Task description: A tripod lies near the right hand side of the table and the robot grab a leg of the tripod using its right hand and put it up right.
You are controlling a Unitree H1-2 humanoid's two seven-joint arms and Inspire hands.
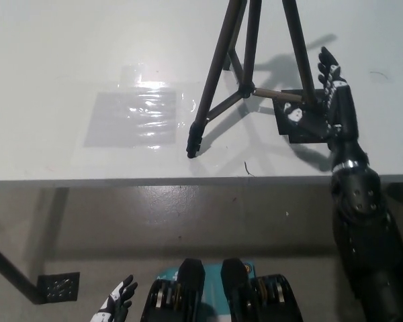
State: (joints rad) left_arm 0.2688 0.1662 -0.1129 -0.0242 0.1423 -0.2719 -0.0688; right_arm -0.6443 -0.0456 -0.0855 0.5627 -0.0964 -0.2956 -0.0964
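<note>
Tripod [245,74] looks like it's standing on the white surface [87,54] on its spread legs, over toward my right side, with one foot planted near the front edge and its top cut off by the frame, so I can't vouch for the whole thing. My right hand [336,100] sits just beside the rightmost leg, fingers [328,64] apart and stretched out, clamped on nothing. I honestly can't tell if my palm brushes that leg or just hangs next to it. There's a dark flat plate [302,121] on the surface right under my hand, partly hidden by it. My left hand [117,305] is parked way down low, below the surface, well apart from everything, fingers loosely apart and empty. Feels to me like the upright step is basically done and I'm at the letting-go part. Next move, I reckon, is easing my right hand clear without nudging that leg, since a bump might tip the whole thing.
</note>
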